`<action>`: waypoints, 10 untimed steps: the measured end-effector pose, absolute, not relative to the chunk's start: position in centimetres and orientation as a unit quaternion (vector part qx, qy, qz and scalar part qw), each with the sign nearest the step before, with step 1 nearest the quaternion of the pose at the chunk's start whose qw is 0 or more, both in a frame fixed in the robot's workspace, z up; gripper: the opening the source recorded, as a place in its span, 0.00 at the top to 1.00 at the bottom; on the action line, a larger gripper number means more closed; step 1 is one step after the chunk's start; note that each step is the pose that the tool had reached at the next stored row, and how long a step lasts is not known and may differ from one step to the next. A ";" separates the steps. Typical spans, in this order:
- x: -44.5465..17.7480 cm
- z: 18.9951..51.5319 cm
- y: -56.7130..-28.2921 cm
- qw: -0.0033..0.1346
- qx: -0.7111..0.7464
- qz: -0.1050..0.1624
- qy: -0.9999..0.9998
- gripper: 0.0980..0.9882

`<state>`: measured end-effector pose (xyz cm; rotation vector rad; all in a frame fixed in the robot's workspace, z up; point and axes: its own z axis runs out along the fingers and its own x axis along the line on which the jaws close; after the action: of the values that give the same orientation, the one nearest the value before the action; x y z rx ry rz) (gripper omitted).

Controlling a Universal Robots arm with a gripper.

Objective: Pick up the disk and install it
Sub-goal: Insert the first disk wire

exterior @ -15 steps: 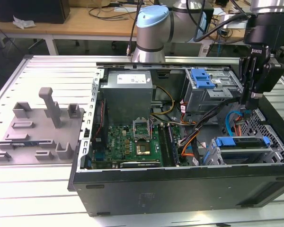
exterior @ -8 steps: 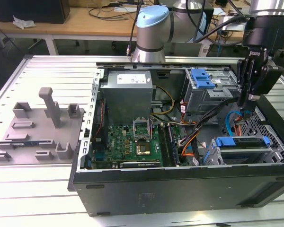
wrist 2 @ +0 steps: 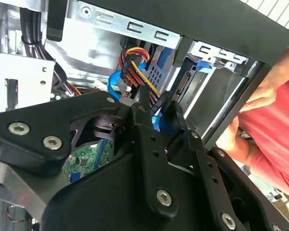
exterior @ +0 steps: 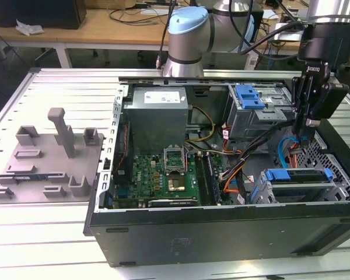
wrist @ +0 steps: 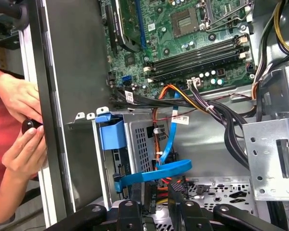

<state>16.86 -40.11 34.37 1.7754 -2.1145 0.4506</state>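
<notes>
Hand [exterior: 304, 135] between drive cage [exterior: 262, 114] and case edge [exterior: 337, 158]

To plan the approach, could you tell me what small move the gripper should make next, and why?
Probably ease the gripper down toward the silver disk with blue plastic rails: it hangs over the open black computer case, above the disk and apart from it.
</notes>
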 end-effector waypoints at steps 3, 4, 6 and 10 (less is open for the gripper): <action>16.9 34.3 -39.9 0.171 0.625 0.161 -0.745 0.71; 16.9 34.3 -39.8 0.170 0.625 0.162 -0.745 0.71; 16.9 34.2 -39.8 0.169 0.625 0.164 -0.745 0.71; 16.9 34.2 -39.8 0.173 0.623 0.170 -0.743 0.71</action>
<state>16.86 -39.75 34.16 1.7683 -2.1084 0.4823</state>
